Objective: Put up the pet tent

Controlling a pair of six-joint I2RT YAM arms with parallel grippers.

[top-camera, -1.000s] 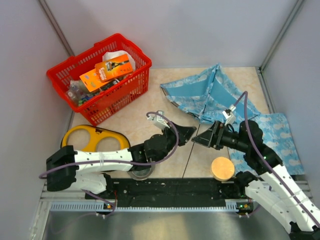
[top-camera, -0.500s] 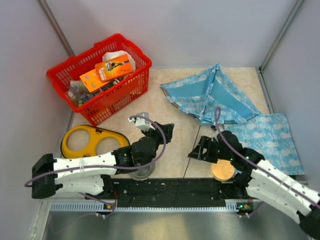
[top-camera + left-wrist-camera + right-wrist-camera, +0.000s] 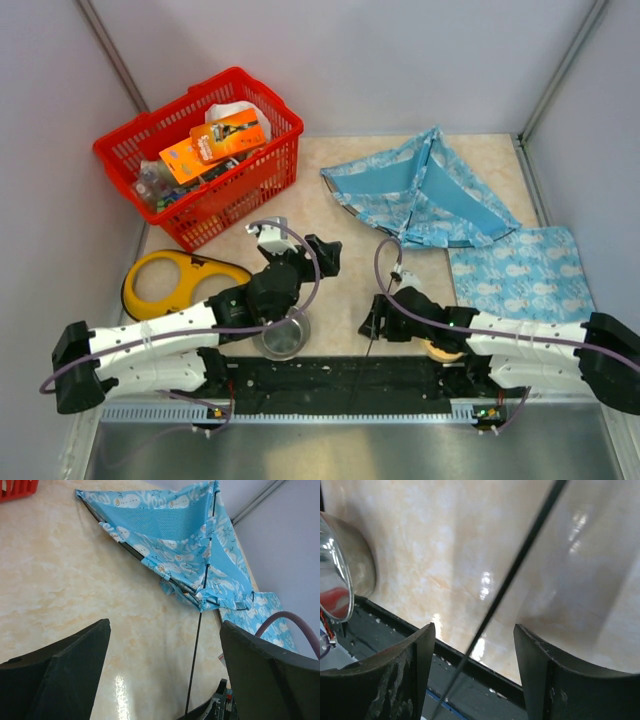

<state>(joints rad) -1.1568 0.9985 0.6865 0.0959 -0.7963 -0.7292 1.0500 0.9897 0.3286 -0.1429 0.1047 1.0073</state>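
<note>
Along the near edge runs a black rail [image 3: 340, 375] with the 2 arm bases on it. Just beyond it a steel bowl [image 3: 283, 338] stands on the tan table [image 3: 340, 180], partly under the left arm. To the right, a round cork-coloured disc [image 3: 438, 350] shows only as a sliver beneath the right arm. The right gripper [image 3: 369, 322] is low over the table beside the bowl and points left. Its 2 fingers are parted and grasp nothing. In the right wrist view a thin dark line [image 3: 507, 580] from the pet tent passes through the gap between them. The left gripper [image 3: 328, 257] is a little farther out, near the table's middle, and points toward the far right. Its jaws are spread wide and released, with tabletop and the same dark line between them in the left wrist view. Left of it lies a flat yellow piece [image 3: 192, 270] with 2 large holes. On the right side lies a flat rectangular mat [image 3: 520, 280] of blue printed fabric. Just beyond it, with its thin dark line reaching to the right gripper, is the pet tent [image 3: 430, 195]. It stands partly raised on the far right part of the table, light-blue panels folded over one another, with dark poles along its edges. In the far left corner stands a red basket [image 3: 255, 175] filled with packaged goods.
</note>
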